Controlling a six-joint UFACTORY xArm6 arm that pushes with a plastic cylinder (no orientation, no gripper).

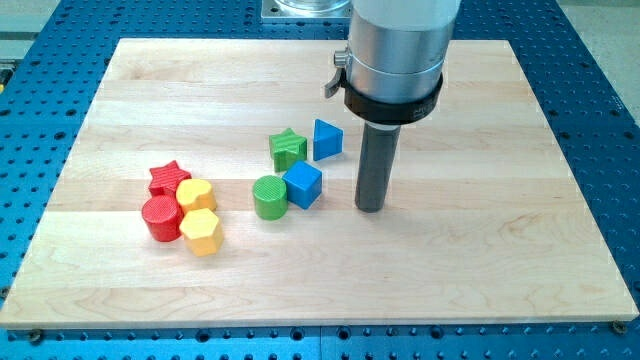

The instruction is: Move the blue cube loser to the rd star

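Starting at the view's left, I see a tight cluster of four blocks on the pale wooden board (120,260). The red star-shaped block (169,177) sits at the top of it, with the red cylinder block (159,218) just below and touching. Beside them are two yellow blocks: the upper yellow block (196,194), roughly hexagonal, presses against the star's right side, and the lower yellow hexagonal block (201,231) sits at the cluster's bottom right.

Toward the middle, well apart from that cluster, is a second group. The green cylinder block (269,196) is its leftmost piece, and the blue cube (302,184) touches its right side. Above them stands the green star-shaped block (289,149), and just to its right the blue triangular block (327,139).

So the blue cube lies near the board's centre, with the green cylinder between it and the red star.

Further right comes my arm: a silver housing with a black collar, ending in the dark rod. My tip (371,208) rests on the board just to the right of the blue cube, near it but with a small gap showing. This arm carries no jaws, so there is nothing to report as open or closed.
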